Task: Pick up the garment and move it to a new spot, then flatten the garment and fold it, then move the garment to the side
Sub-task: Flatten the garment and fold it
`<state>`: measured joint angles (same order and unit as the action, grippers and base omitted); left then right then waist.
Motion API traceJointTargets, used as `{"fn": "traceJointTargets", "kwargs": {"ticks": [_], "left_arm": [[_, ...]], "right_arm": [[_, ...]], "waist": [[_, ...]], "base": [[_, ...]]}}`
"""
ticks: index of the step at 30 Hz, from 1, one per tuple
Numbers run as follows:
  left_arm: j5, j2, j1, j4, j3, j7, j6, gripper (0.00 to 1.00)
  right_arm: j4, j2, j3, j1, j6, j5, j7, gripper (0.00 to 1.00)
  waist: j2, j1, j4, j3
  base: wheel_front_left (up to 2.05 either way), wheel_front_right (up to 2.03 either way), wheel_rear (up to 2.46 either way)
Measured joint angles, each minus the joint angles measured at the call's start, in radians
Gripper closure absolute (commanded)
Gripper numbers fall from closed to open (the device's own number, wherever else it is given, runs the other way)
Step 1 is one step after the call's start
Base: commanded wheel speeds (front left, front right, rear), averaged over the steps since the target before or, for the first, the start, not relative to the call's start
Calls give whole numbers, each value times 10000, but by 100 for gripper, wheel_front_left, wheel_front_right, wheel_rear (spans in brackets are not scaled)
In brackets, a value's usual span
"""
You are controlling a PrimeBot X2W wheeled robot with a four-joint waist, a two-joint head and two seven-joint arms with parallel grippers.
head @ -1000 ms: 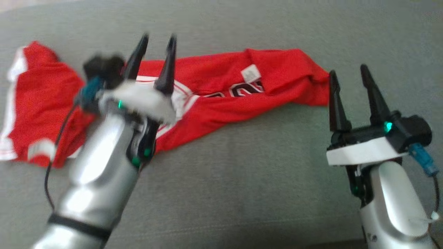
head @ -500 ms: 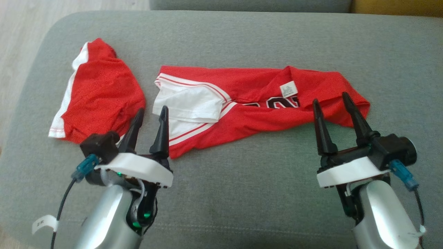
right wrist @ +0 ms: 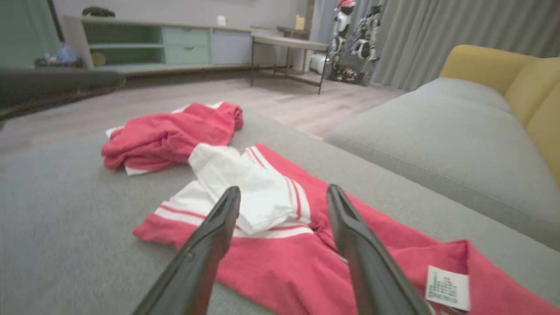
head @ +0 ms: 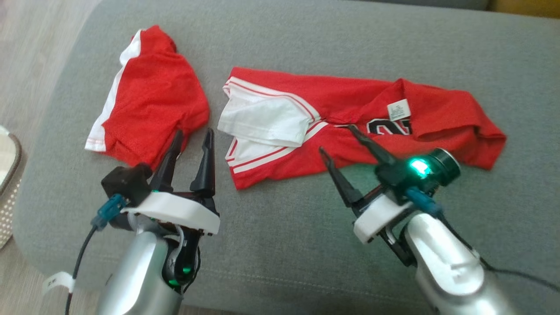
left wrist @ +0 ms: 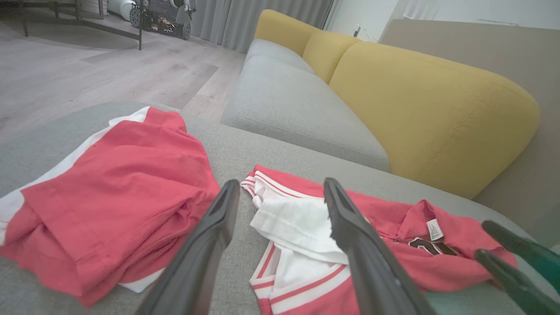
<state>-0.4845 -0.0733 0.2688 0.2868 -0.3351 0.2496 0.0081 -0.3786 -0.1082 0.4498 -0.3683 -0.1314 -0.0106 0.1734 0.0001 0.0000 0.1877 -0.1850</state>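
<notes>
- So, garment (head: 358,109): red jersey, white striped panels, white tag, dark print, rumpled lengthwise mid grey cushion (head: 284,245).
- Apart to its left, a second red piece (head: 153,92), bunched; woven basket (head: 8,188) past cushion's left edge.
- At jersey's near edge the right gripper (head: 336,138), between both pieces the left gripper (head: 194,131); both spread wide, holding nothing.
- Count: two red pieces, two grippers, one basket.
</notes>
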Motion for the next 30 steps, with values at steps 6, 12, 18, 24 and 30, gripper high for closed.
{"fn": "traceJointTargets", "kwargs": {"ticks": [6,12,18,24,30], "left_arm": [[144,150,1,178,98,0,-180,0],[249,238,17,282,113,0,-326,0],[249,311,45,295,81,0,-357,0],[23,322,167,261,-44,-2,-347,0],[-138,326,231,184,-94,-2,-255,0]], "right_arm": [[-1499,-441,1620,-1201,0,366,-81,0],[-2675,-614,2554,-2177,0,788,-63,0],[-3705,-633,2675,-2857,0,917,79,0],[-4493,-619,2717,-3330,0,959,293,0],[-5158,-564,2836,-3647,0,997,395,0]], "waist": [[0,0,252,-311],[0,0,540,-511],[0,0,852,-726],[0,0,1151,-994],[0,1,1355,-1216]], "base": [[0,0,0],[0,0,0],[0,0,0],[0,0,0],[0,0,0]]}}
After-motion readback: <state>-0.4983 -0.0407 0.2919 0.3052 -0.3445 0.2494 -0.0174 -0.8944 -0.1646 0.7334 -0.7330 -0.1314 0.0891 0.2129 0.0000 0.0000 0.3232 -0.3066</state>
